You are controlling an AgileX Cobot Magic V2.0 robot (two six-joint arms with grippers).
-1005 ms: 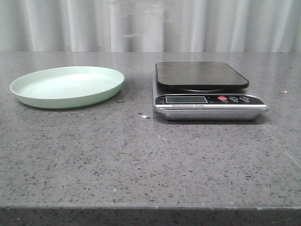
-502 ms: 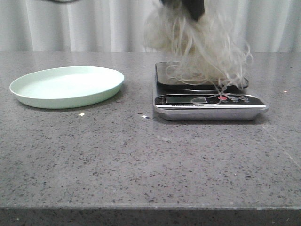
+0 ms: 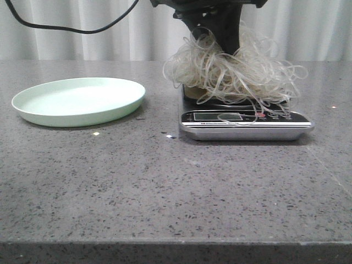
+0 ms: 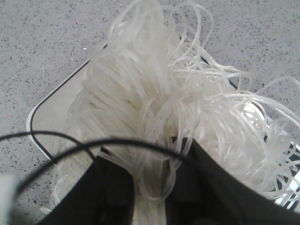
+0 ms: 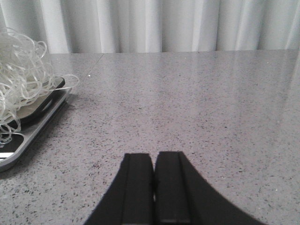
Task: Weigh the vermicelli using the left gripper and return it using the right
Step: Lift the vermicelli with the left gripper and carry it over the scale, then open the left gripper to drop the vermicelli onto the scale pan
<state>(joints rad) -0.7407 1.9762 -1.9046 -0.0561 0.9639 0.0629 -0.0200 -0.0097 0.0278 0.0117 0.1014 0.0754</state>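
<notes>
The vermicelli [image 3: 234, 69], a fluffy tangle of whitish strands, rests on the black platform of the kitchen scale [image 3: 297, 127], with loops hanging over the display. My left gripper [image 3: 220, 30] comes down from above and is shut on the top of the tangle. In the left wrist view the black fingers [image 4: 206, 183] pinch a strand bundle of the vermicelli [image 4: 154, 93] between them. My right gripper [image 5: 153, 161] is shut and empty, low over the table to the right of the scale [image 5: 33, 126]. The vermicelli [image 5: 21, 63] shows at that view's edge.
An empty pale green plate [image 3: 38, 113] sits on the grey speckled table to the left of the scale. A black cable [image 3: 71, 27] hangs at the upper left. White curtains close the back.
The left gripper has lowered the vermicelli from above onto the scale platform; a second ago the scale was bare. The plate and scale have not moved.
</notes>
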